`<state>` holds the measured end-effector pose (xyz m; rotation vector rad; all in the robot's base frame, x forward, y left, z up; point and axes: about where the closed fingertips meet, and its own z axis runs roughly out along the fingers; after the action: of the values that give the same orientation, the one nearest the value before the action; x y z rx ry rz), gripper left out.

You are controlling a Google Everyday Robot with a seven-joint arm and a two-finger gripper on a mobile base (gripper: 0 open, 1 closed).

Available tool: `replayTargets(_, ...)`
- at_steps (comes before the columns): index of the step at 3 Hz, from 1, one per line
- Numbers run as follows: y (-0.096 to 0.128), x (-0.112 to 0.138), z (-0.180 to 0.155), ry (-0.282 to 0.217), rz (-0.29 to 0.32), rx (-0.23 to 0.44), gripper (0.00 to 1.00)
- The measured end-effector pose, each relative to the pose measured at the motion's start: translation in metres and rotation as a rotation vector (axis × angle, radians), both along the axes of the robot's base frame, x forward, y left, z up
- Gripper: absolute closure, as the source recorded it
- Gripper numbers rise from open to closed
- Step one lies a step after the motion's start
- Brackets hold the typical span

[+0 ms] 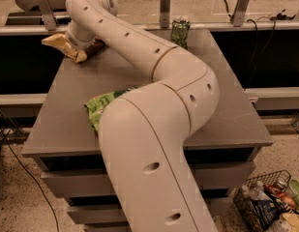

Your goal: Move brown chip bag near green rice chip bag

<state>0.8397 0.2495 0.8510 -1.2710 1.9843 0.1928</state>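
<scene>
Brown chip bag (59,42) sits upper left under the gripper (80,46); its grip I cannot tell. Green rice chip bag (98,108) lies centre-left.

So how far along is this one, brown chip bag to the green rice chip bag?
Done: the reach. The gripper is at the brown chip bag at the far left corner of the table. In hand: the pickup; the arm hides whether the bag is gripped. Left: the whole carry; the green rice chip bag lies toward the near edge, well apart.
</scene>
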Motion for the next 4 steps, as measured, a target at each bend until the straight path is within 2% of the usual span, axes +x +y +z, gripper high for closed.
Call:
replayTargets(1, 0.0000, 0.0000, 0.0001, 0.000, 0.000, 0.000, 1.00)
replayTargets(4, 0.0000, -0.0002, 0.0009, 0.000, 0.000, 0.000, 1.00)
